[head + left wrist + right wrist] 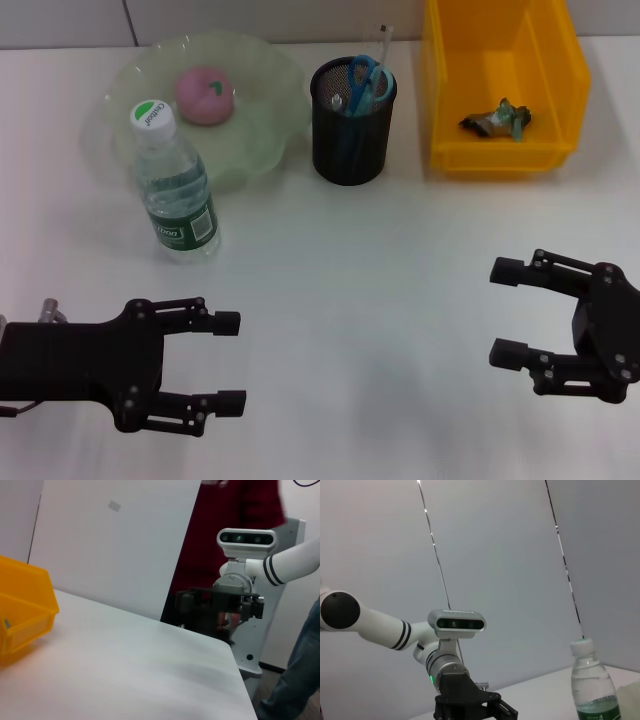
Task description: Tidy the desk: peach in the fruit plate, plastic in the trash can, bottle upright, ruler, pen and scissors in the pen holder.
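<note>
The pink peach lies in the pale green fruit plate at the back left. The water bottle stands upright in front of the plate; it also shows in the right wrist view. The black mesh pen holder holds blue scissors, a clear ruler and a pen. Crumpled plastic lies in the yellow bin. My left gripper is open and empty at the front left. My right gripper is open and empty at the front right.
The white table runs between the two grippers and the objects at the back. In the left wrist view the yellow bin stands at the picture's left edge, with the right gripper beyond the table's edge.
</note>
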Controlling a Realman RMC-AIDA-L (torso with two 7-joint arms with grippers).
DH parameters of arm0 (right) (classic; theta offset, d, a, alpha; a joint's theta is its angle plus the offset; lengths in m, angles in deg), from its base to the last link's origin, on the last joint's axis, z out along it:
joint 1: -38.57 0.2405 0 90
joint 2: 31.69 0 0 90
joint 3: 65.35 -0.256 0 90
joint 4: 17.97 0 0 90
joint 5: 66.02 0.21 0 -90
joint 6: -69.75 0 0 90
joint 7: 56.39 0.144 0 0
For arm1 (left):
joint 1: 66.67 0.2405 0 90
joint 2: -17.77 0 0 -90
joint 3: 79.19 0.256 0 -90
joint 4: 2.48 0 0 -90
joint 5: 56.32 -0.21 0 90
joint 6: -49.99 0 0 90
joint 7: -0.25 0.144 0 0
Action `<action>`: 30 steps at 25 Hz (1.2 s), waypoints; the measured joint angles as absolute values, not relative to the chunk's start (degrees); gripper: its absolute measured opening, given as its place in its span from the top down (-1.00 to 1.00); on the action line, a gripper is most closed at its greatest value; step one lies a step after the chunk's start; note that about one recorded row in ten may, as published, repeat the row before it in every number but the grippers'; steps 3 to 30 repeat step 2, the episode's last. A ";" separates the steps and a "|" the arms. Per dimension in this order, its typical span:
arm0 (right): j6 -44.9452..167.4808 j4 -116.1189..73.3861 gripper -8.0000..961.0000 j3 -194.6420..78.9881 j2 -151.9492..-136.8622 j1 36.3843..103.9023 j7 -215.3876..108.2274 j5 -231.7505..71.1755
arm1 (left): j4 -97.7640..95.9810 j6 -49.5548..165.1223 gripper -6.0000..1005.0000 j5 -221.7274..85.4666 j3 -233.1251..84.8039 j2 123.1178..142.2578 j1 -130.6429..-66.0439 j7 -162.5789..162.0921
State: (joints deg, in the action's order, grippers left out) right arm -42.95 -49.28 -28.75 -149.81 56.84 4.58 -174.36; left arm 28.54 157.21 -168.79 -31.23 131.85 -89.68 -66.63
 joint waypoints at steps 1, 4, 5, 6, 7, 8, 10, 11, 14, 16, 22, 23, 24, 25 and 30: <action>-43.07 -49.32 -0.70 -28.74 -149.85 56.93 4.61 -174.43 | 28.54 157.21 -0.68 -168.77 -31.24 131.85 -89.70 -66.63; -43.18 -49.35 -0.70 -28.73 -149.91 57.07 4.62 -174.61 | 28.54 157.21 -0.68 -168.72 -31.25 131.87 -89.75 -66.63; -43.18 -49.35 -0.70 -28.73 -149.91 57.07 4.62 -174.61 | 28.54 157.21 -0.68 -168.72 -31.25 131.87 -89.75 -66.63; -43.18 -49.35 -0.70 -28.73 -149.91 57.07 4.62 -174.61 | 28.54 157.21 -0.68 -168.72 -31.25 131.87 -89.75 -66.63; -43.18 -49.35 -0.70 -28.73 -149.91 57.07 4.62 -174.61 | 28.54 157.21 -0.68 -168.72 -31.25 131.87 -89.75 -66.63; -43.18 -49.35 -0.70 -28.73 -149.91 57.07 4.62 -174.61 | 28.54 157.21 -0.68 -168.72 -31.25 131.87 -89.75 -66.63; -43.18 -49.35 -0.70 -28.73 -149.91 57.07 4.62 -174.61 | 28.54 157.21 -0.68 -168.72 -31.25 131.87 -89.75 -66.63; -43.18 -49.35 -0.70 -28.73 -149.91 57.07 4.62 -174.61 | 28.54 157.21 -0.68 -168.72 -31.25 131.87 -89.75 -66.63; -43.18 -49.35 -0.70 -28.73 -149.91 57.07 4.62 -174.61 | 28.54 157.21 -0.68 -168.72 -31.25 131.87 -89.75 -66.63; -43.18 -49.35 -0.70 -28.73 -149.91 57.07 4.62 -174.61 | 28.54 157.21 -0.68 -168.72 -31.25 131.87 -89.75 -66.63; -43.18 -49.35 -0.70 -28.73 -149.91 57.07 4.62 -174.61 | 28.54 157.21 -0.68 -168.72 -31.25 131.87 -89.75 -66.63; -43.18 -49.35 -0.70 -28.73 -149.91 57.07 4.62 -174.61 | 28.54 157.21 -0.68 -168.72 -31.25 131.87 -89.75 -66.63; -43.18 -49.35 -0.70 -28.73 -149.91 57.07 4.62 -174.61 | 28.54 157.21 -0.68 -168.72 -31.25 131.87 -89.75 -66.63; -43.18 -49.35 -0.70 -28.73 -149.91 57.07 4.62 -174.61 | 28.54 157.21 -0.68 -168.72 -31.25 131.87 -89.75 -66.63; -43.18 -49.35 -0.70 -28.73 -149.91 57.07 4.62 -174.61 | 28.54 157.21 -0.68 -168.72 -31.25 131.87 -89.75 -66.63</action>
